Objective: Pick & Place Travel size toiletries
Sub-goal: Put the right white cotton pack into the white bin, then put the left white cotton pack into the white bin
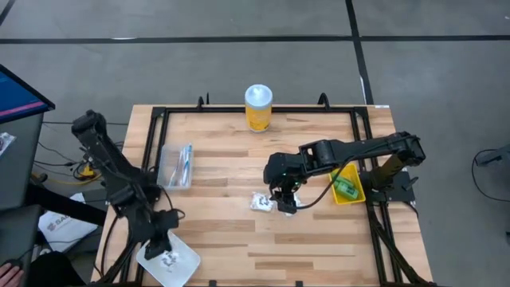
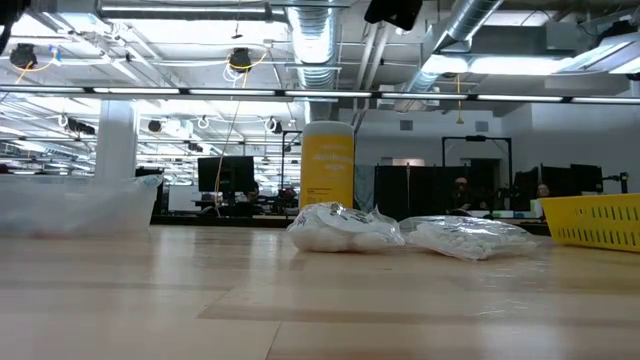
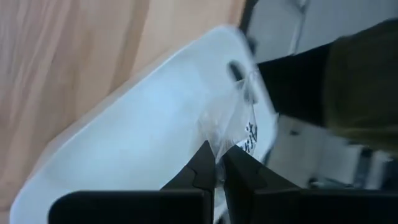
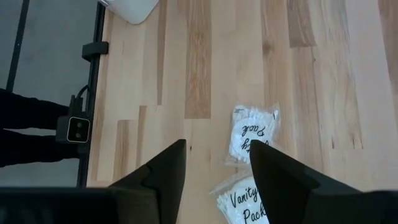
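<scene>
Two crinkly white packets with dark print [image 1: 263, 202] [image 4: 252, 129] lie flat on the wood near the table's middle; the low view shows them side by side [image 2: 345, 228]. My right gripper [image 1: 285, 196] [image 4: 217, 168] hovers open above them, touching nothing. My left gripper [image 1: 166, 249] [image 3: 219, 167] is at the near left corner over a white tray [image 1: 185, 267] [image 3: 124, 143], shut on another packet [image 3: 244, 134]. Toothbrushes lie in a clear box [image 1: 175, 165]. Green chunks sit in a yellow bin [image 1: 348, 185]. My left gripper pinches the crinkly packet's near edge [image 3: 222, 149] between its two fingertips [image 3: 202, 165], coming from above over the white tray. The packet reaches forward from the fingers above the tray's floor; whether it rests on the tray cannot be told.
A tall yellow jar with a white lid [image 1: 258, 108] [image 2: 327, 165] stands at the far edge. A black frame [image 1: 151, 135] borders the table. The yellow bin [image 2: 595, 220] is right of the packets and the clear box [image 2: 75, 205] left. Bare wood lies along the near side.
</scene>
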